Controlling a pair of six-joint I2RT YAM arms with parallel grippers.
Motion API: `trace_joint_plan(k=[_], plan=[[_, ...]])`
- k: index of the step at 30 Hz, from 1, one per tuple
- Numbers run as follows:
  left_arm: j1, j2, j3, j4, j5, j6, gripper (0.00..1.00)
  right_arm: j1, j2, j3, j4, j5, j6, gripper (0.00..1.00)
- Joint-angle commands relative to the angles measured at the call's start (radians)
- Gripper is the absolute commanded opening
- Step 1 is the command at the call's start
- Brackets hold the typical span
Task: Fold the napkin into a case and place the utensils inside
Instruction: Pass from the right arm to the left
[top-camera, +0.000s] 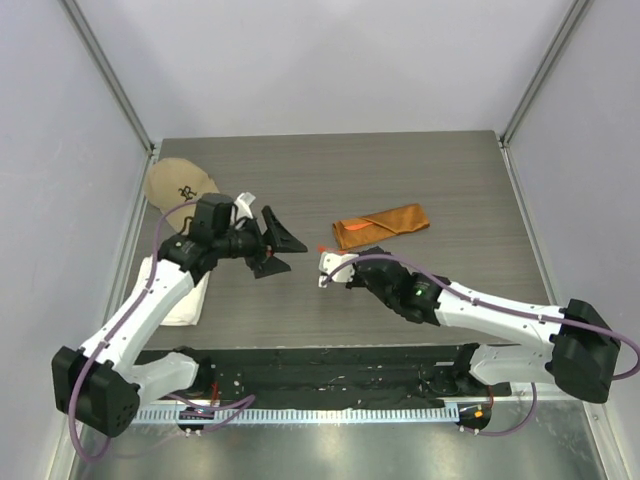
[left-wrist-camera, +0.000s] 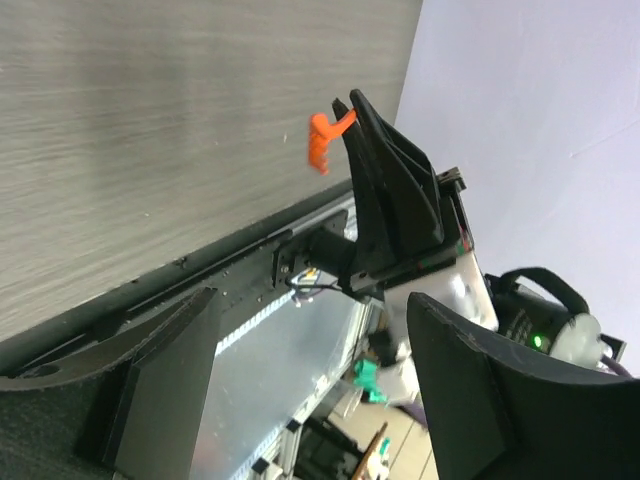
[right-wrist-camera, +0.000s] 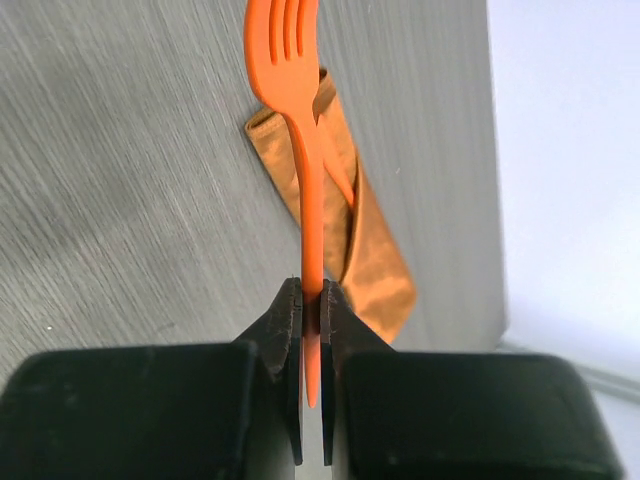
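Note:
The napkin lies folded as a narrow rust-orange case (top-camera: 381, 225) (right-wrist-camera: 372, 262) right of the table's middle. A thin bright-orange utensil (right-wrist-camera: 341, 186) rests in its fold. My right gripper (top-camera: 333, 262) (right-wrist-camera: 311, 290) hovers just near and left of the case, shut on the handle of an orange fork (right-wrist-camera: 305, 150) (top-camera: 323, 248) (left-wrist-camera: 324, 140). The fork's tines point toward my left gripper. My left gripper (top-camera: 281, 249) (left-wrist-camera: 310, 385) hangs left of the right one, jaws wide open with nothing between them, facing the right gripper (left-wrist-camera: 392, 205).
A tan cap (top-camera: 180, 184) sits at the back left. A thick white towel (top-camera: 183, 292) lies under the left arm near the left edge. The dark wood-grain table (top-camera: 450, 170) is walled on three sides.

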Motion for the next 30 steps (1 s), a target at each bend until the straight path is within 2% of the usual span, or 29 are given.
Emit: trace_joint_plan(k=[1, 3, 7, 10, 14, 22, 30], plan=[[-0.098, 0.063, 0.023, 0.082, -0.031, -0.101, 0.78, 0.04, -0.037, 0.007, 0.044, 0.023, -0.139, 0.01], [-0.119, 0.105, 0.034, 0.09, -0.056, -0.117, 0.72, 0.06, -0.04, 0.012, 0.046, 0.024, -0.159, 0.01], [-0.136, 0.146, 0.023, 0.119, -0.073, -0.137, 0.7, 0.083, -0.051, -0.005, 0.052, 0.017, -0.171, 0.01], [-0.152, 0.18, 0.037, 0.119, -0.076, -0.118, 0.63, 0.085, -0.052, -0.019, 0.059, 0.015, -0.182, 0.01], [-0.164, 0.22, 0.052, 0.11, -0.081, -0.106, 0.46, 0.086, -0.058, -0.025, 0.061, 0.007, -0.201, 0.01], [-0.198, 0.258, 0.091, 0.081, -0.126, -0.083, 0.45, 0.088, -0.063, -0.026, 0.058, -0.026, -0.199, 0.01], [-0.199, 0.251, 0.091, 0.075, -0.154, -0.063, 0.18, 0.102, -0.072, -0.029, 0.058, -0.036, -0.193, 0.01]])
